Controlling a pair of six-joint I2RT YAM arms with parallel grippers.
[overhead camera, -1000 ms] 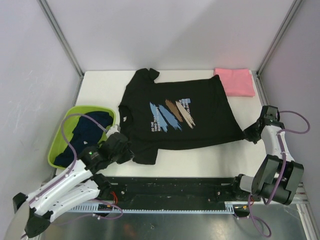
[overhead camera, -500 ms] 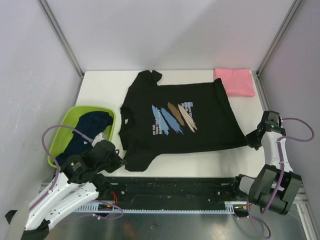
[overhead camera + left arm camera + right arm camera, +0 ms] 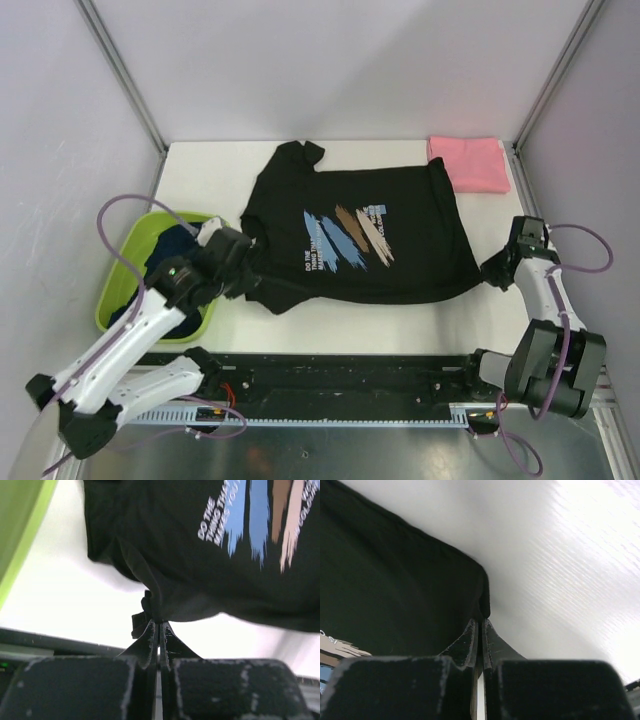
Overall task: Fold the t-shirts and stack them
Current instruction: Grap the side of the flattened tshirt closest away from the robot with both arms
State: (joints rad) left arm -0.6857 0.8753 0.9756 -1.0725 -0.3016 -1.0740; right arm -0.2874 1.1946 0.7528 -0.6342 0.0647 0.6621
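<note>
- Top external: white flat desk, pale lilac walls around it.
- Mid-desk lies a black soft printed t-shirt, spread out.
- Closed tight on its edges: left arm's fingers, right arm's fingers.

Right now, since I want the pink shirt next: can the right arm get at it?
Probably not at once: the right hand is shut on a corner of the black shirt. Once released, the way looks free; the pink shirt lies uncovered at the far right.
</note>
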